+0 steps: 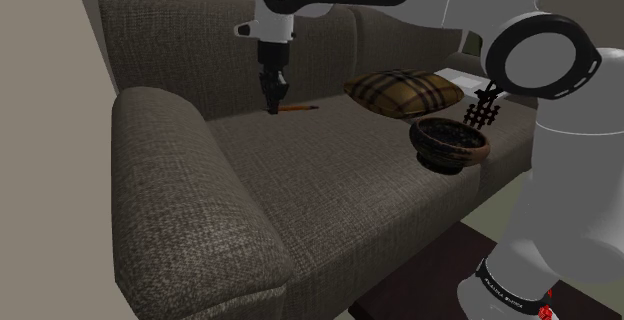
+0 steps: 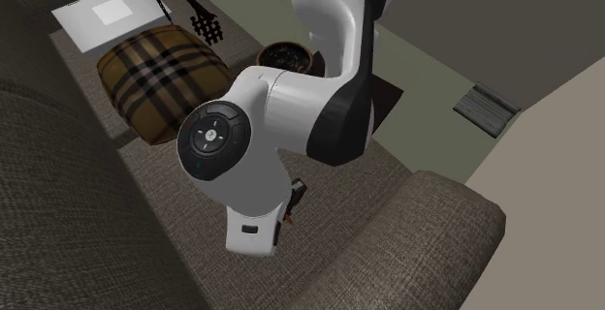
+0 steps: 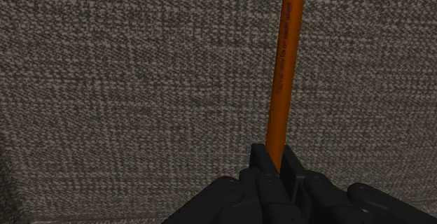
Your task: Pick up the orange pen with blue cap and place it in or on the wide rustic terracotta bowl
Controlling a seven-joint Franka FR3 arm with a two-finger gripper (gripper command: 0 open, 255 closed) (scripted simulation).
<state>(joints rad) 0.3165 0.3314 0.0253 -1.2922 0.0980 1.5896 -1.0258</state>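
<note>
coarse, nubbly grey-brown weave across the sofa [image 1: 330, 173] seat, and there's the orange pen [image 3: 286, 75], a slim smooth barrel lying flat on it. the black claw [image 3: 279, 165] is pinched tight on one end. the round dark-brown bowl [image 1: 450, 154] sits well apart, near a plaid cushion [image 1: 403, 92].
</note>
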